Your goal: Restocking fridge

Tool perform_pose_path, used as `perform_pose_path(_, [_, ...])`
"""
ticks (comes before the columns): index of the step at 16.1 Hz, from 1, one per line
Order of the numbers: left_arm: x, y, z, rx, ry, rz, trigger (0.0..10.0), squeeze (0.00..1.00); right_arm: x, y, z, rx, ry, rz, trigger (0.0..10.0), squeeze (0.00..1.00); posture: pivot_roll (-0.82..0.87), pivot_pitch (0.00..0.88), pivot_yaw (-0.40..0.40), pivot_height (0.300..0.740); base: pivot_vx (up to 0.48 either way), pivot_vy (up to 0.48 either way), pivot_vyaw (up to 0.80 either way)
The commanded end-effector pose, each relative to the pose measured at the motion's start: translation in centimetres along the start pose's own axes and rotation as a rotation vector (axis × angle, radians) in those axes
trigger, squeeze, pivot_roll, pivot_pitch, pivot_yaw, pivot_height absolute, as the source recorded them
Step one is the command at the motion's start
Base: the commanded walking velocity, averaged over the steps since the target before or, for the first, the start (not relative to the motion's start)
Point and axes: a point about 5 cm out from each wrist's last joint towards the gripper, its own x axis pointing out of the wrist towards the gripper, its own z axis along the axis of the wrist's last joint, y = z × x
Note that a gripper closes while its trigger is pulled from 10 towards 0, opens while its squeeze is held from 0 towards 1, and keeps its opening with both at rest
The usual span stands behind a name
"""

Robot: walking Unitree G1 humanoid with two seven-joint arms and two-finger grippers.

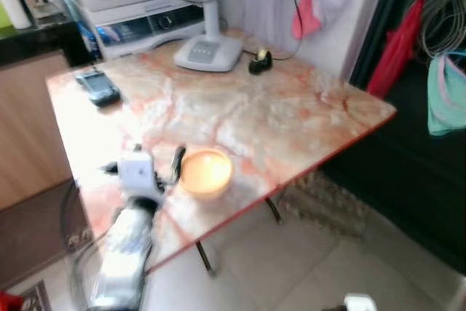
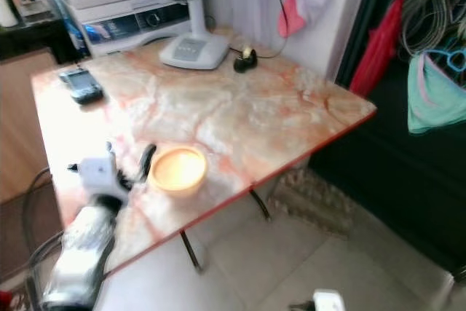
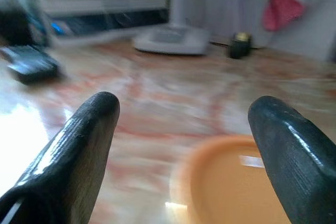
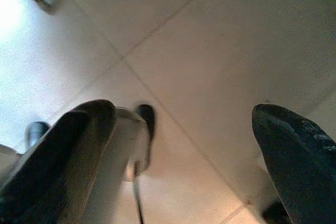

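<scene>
Left gripper (image 3: pixel 181 129) is up over the near edge of the marble table (image 1: pixel 291 114), fingers (image 3: pixel 79 145) spread wide and holding nothing. I've got the orange bowl (image 1: pixel 206 171) sitting on the tabletop just ahead of the tips, a little toward the right finger, not yet between them. Right gripper (image 4: pixel 184 145) hangs low above the tiled floor (image 4: pixel 210 51), spread open too, empty
</scene>
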Motion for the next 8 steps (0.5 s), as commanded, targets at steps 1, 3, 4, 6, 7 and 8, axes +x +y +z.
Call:
perform_pose_path(1, [-0.4,1.2,-0.4,-0.054,0.037,0.071,10.0,0.00,0.1,0.4,0.4,0.003,-0.010,0.013,10.0,0.00,0.07,0.000,-0.010,0.740,0.000,0.000,0.00])
perform_pose_path(3, [-0.7,0.9,-1.1,-0.186,0.075,0.097,10.0,0.00,0.1,0.4,0.4,0.000,-0.010,0.013,10.0,0.00,0.07,0.000,-0.013,0.740,0.000,0.000,0.00])
perform_pose_path(4, [-0.6,0.6,-1.3,-0.237,0.092,0.091,10.0,0.00,0.1,0.4,0.4,-0.001,-0.011,0.014,10.0,0.00,0.07,0.000,-0.014,0.740,0.000,0.000,0.00])
perform_pose_path(6, [-0.4,0.3,-1.5,-0.324,0.113,0.102,10.0,0.00,0.1,0.4,0.5,-0.001,-0.012,0.015,10.0,0.00,0.07,0.000,-0.015,0.740,0.000,0.000,0.00])
perform_pose_path(7, [-0.1,0.1,-1.7,-0.365,0.125,0.100,10.0,0.00,0.1,0.4,0.5,-0.001,-0.013,0.015,10.0,0.00,0.07,0.000,-0.016,0.740,0.000,0.000,0.00])
perform_pose_path(8, [0.5,-0.2,-1.8,-0.407,0.140,0.089,10.0,0.00,0.2,0.5,0.5,-0.002,-0.013,0.016,10.0,0.00,0.07,0.000,-0.014,0.740,0.000,0.000,0.00])
